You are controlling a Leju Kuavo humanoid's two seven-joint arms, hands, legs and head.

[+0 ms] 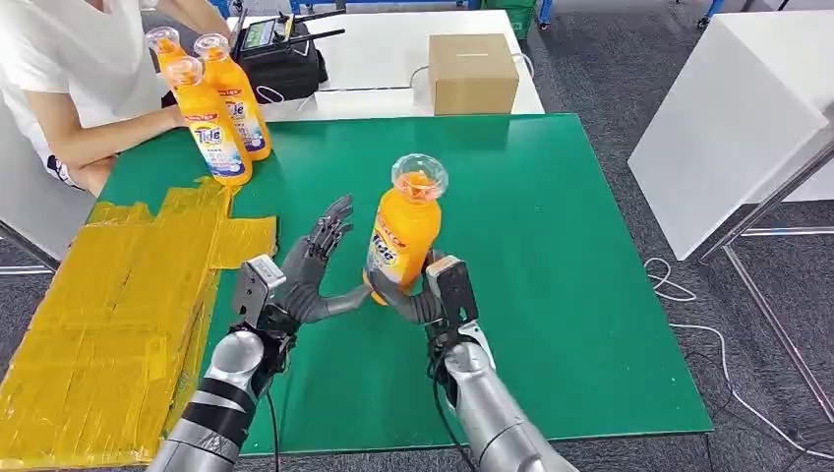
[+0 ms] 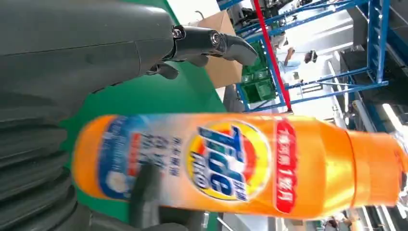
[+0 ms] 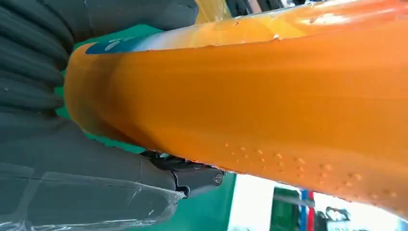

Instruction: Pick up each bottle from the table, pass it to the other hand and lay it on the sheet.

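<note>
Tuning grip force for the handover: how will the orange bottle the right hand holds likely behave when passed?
The orange bottle looks like smooth, glossy plastic, so probably slippery. The right hand grips near its base, so it may tip. It seems full, likely heavy. The left hand is spread beside it.

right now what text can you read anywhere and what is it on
"Tide": label of the bottle held by the right hand.
"Tide": labels of two of the three bottles standing by the person.
Red band print and small label print: too blurred to read.
</note>
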